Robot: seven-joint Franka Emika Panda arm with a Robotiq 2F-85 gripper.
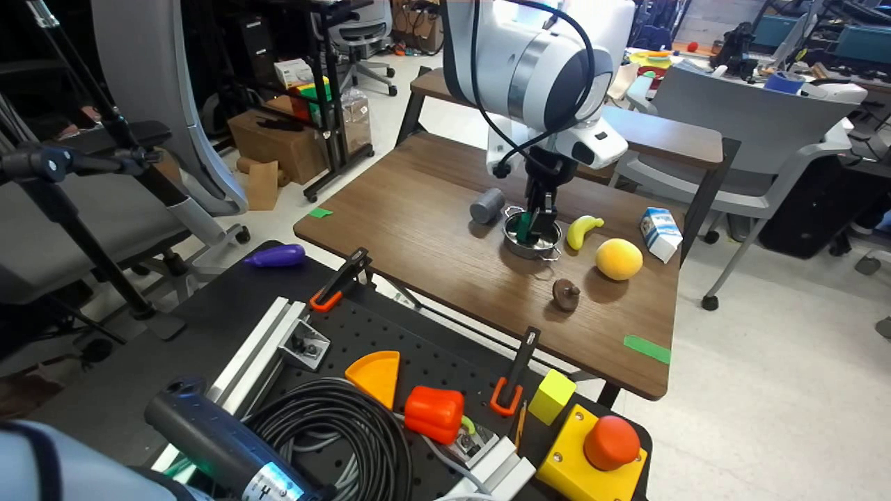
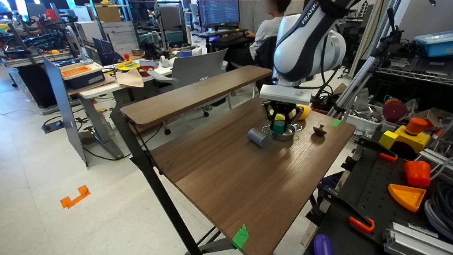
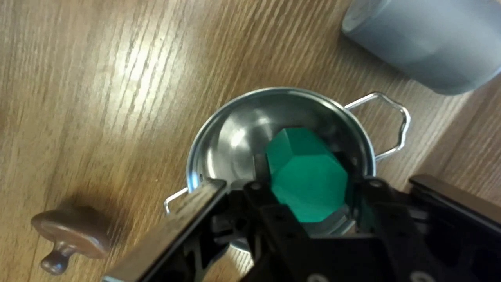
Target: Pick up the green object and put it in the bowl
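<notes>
The green object [image 3: 309, 188], a faceted upright block, stands between the fingers of my gripper [image 3: 303, 172] in the wrist view. The finger pads are opening away from it, so the gripper is letting go of it. The block is inside the rim of the shiny metal bowl [image 3: 231, 145], which has two wire handles. In both exterior views the gripper [image 1: 537, 221] points down into the bowl [image 1: 527, 252], with the green object [image 2: 278, 126] low in the bowl [image 2: 283, 137]. Whether the block touches the bowl's floor is hidden.
A grey cylinder [image 1: 487, 206] lies close beside the bowl. A yellow banana [image 1: 582, 232], a yellow-orange ball [image 1: 619, 259], a brown spinning-top shape [image 1: 566, 295] and a blue-white carton [image 1: 660, 234] lie on the table. A raised shelf [image 2: 198, 94] runs along one table edge.
</notes>
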